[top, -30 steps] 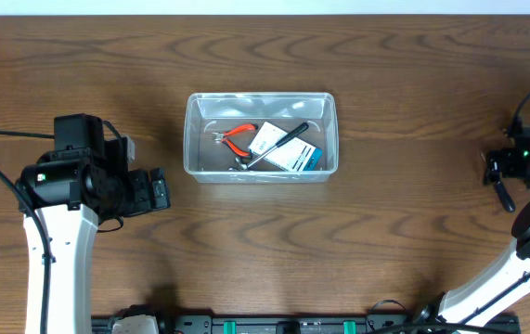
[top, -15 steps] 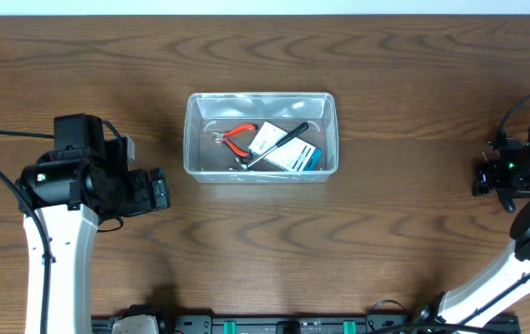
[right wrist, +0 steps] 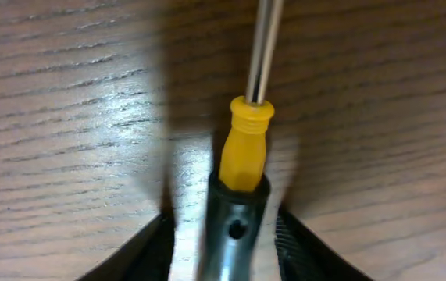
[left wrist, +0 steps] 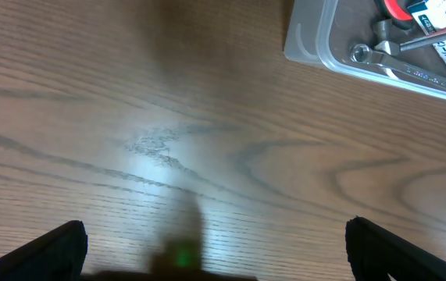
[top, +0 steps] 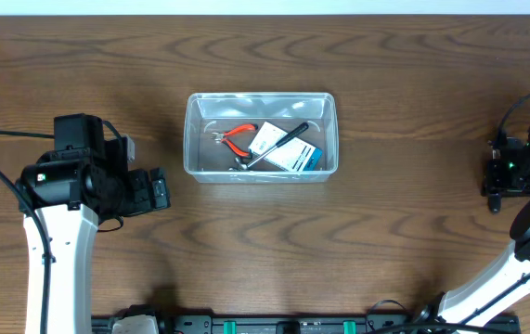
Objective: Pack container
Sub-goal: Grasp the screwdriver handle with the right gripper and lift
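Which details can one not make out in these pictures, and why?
The screwdriver tip: in the right wrist view the shaft leaves the top edge; overhead it is too small and dark.
Print on the white packet in the container: too small overhead; cut by the frame edge in the left wrist view.
The wrench far end: cut by the right edge, left wrist view.

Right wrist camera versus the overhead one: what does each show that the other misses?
Only the right wrist view shows a screwdriver with a yellow collar, between the right gripper's open fingers. Only the overhead view shows the container, with red pliers inside, and the left gripper. Both show the right gripper and the wooden table.
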### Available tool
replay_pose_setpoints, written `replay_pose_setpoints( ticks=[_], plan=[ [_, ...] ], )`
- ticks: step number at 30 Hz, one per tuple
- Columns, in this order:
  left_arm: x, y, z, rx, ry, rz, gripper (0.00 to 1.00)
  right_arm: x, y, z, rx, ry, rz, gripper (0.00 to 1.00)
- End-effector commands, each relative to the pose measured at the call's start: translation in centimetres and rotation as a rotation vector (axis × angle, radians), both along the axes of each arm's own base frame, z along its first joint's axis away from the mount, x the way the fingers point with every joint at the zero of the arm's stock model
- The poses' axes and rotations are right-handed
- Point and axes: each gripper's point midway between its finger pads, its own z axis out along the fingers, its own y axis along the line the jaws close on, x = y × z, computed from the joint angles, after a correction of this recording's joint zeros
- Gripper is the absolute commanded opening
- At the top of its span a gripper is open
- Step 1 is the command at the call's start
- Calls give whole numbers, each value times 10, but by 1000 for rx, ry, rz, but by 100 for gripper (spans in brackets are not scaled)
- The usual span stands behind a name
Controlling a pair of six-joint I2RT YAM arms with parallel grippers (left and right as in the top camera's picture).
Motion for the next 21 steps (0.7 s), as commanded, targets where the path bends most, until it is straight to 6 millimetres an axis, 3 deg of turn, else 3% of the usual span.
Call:
replay_pose_setpoints(
  ticks=[1,12,18,21],
  plan=[
    [0,2,2,13,-3,1,98,-5,7,-9,14,22,4,41],
    [0,1,2,12,-3,1,98,-5,7,-9,14,22,4,24],
    [0,1,2,12,-3,1,98,-4,7,-9,12,19,4,22],
    [0,1,2,12,-3,1,98,-4,7,-9,12,18,4,16]
  ],
)
